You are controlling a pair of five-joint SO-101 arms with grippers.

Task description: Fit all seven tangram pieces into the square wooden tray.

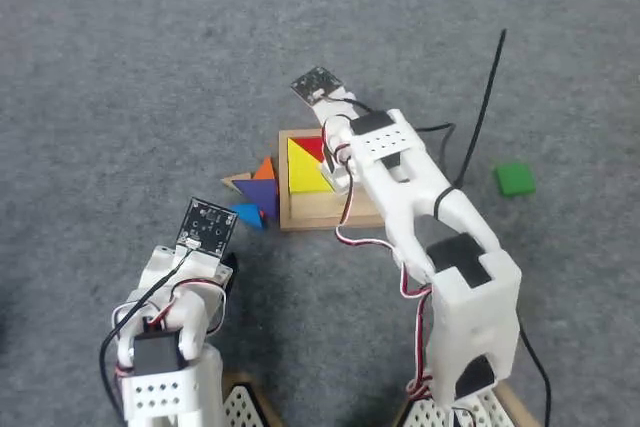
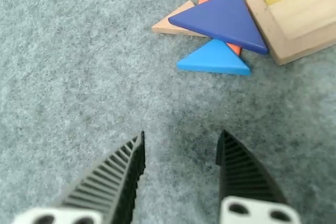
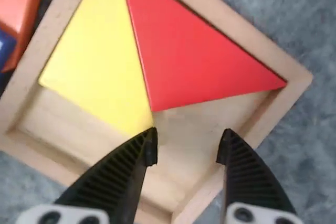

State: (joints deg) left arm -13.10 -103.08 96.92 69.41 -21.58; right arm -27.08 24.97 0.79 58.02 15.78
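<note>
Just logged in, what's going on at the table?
The right gripper hangs open over the wooden tray, which holds the yellow triangle and the red triangle. The left gripper is open above the carpet, short of a pile of four pieces lying beside the tray. A green piece lies apart on the carpet.

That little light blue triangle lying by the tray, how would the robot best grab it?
Probably from straight above with the left gripper, pinching the light blue triangle at its corner pointing away from the tray. It lies flat and its long edge is free, but its apex is crowded by the dark blue triangle.
</note>
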